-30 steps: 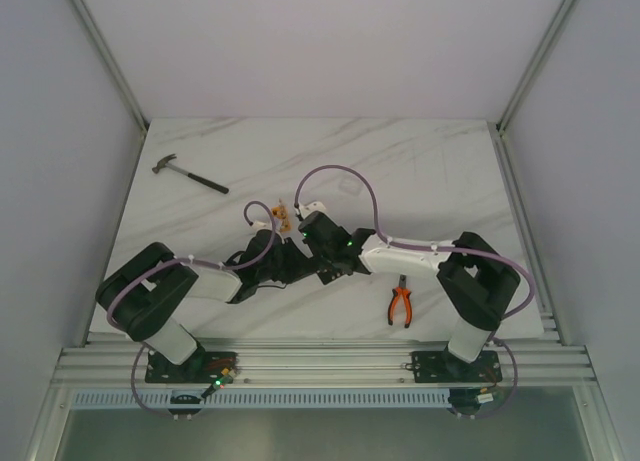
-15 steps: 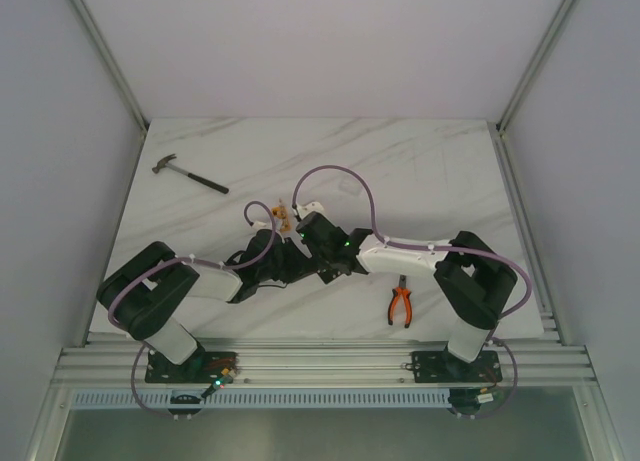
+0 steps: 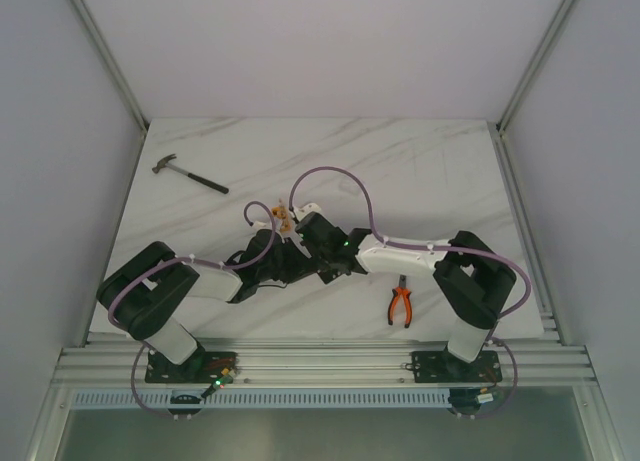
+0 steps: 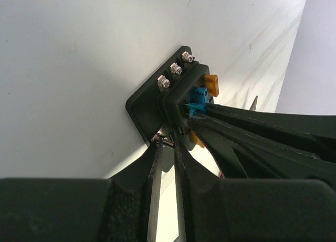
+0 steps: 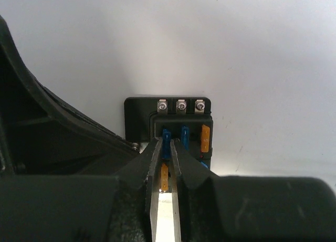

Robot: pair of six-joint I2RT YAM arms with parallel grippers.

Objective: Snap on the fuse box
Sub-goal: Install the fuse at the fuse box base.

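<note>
While both hands are crowding it, the fuse box [image 4: 149,103] is lying flat on the worktop [image 4: 73,63].
The left hand [image 4: 167,146] is pinching a metal screw terminal on the box at its fingertips; the right hand [image 5: 168,147] is squeezing a blue fuse [image 5: 166,136] standing in the box.

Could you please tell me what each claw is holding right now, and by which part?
The right claw pinches the top of a blue fuse seated in the fuse box; the left claw clamps a metal screw terminal on the box's base plate.
</note>
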